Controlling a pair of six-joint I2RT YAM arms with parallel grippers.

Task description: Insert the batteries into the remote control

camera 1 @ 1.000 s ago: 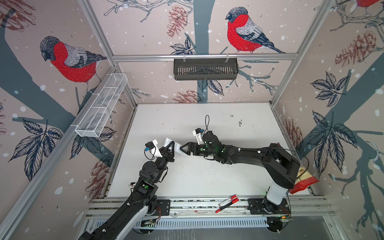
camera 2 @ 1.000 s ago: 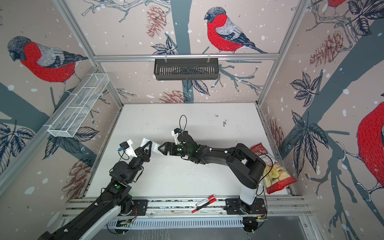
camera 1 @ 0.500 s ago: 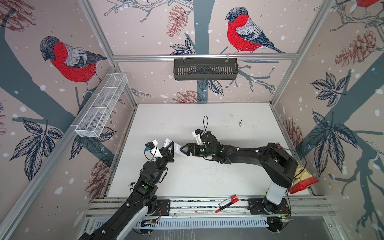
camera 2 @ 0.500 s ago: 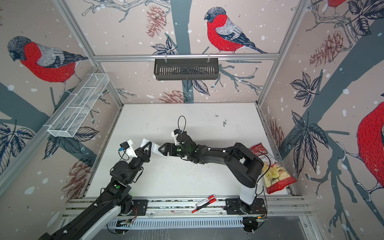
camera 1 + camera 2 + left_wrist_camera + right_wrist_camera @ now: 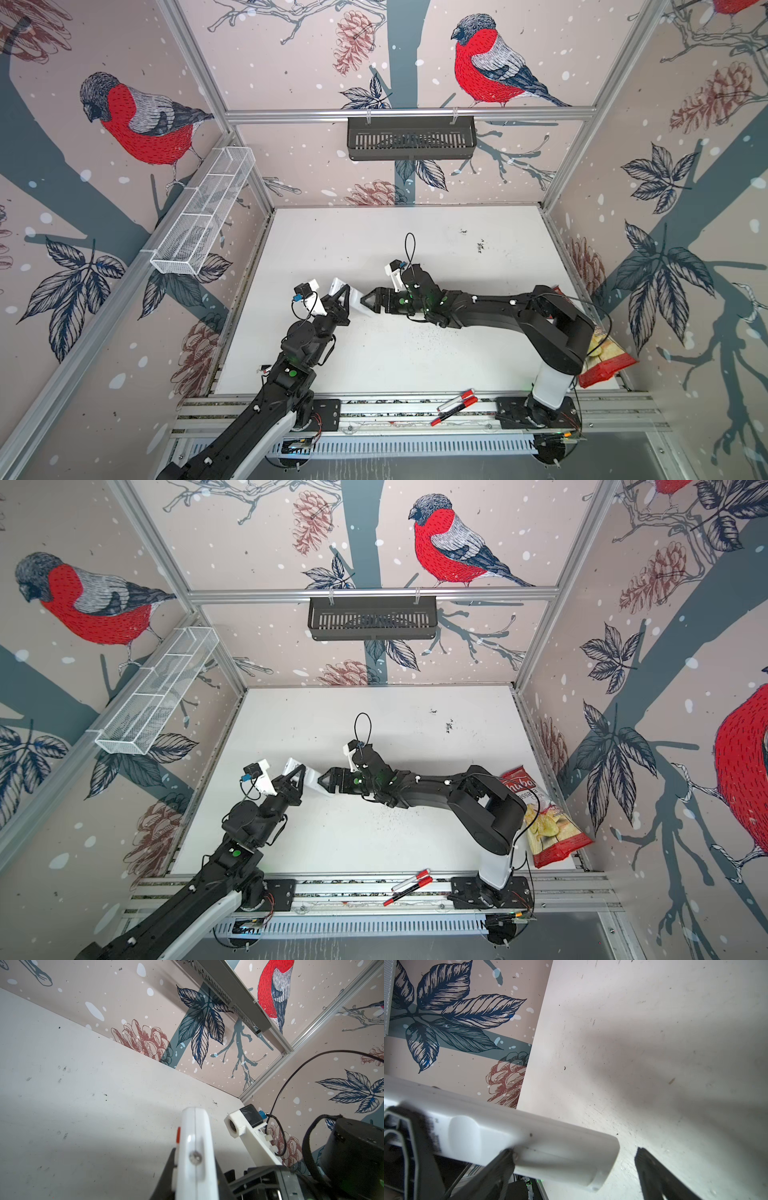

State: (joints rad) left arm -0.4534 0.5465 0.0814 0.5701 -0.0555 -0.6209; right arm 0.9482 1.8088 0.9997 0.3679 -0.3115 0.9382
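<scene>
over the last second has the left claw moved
No. The left claw sits where it was over the table, shut on the remote control.

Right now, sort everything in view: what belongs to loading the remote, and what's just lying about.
For the job:
- remote control, held in the left gripper
- right gripper, open at the remote's free end
- batteries: none visible

Lying about:
- marker pens on the front rail
- crisp bag
- black basket and white wire basket, both on the walls

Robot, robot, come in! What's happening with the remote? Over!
Left gripper shut on remote control, held off table. Right gripper open around its free end. Batteries not in sight.
</scene>
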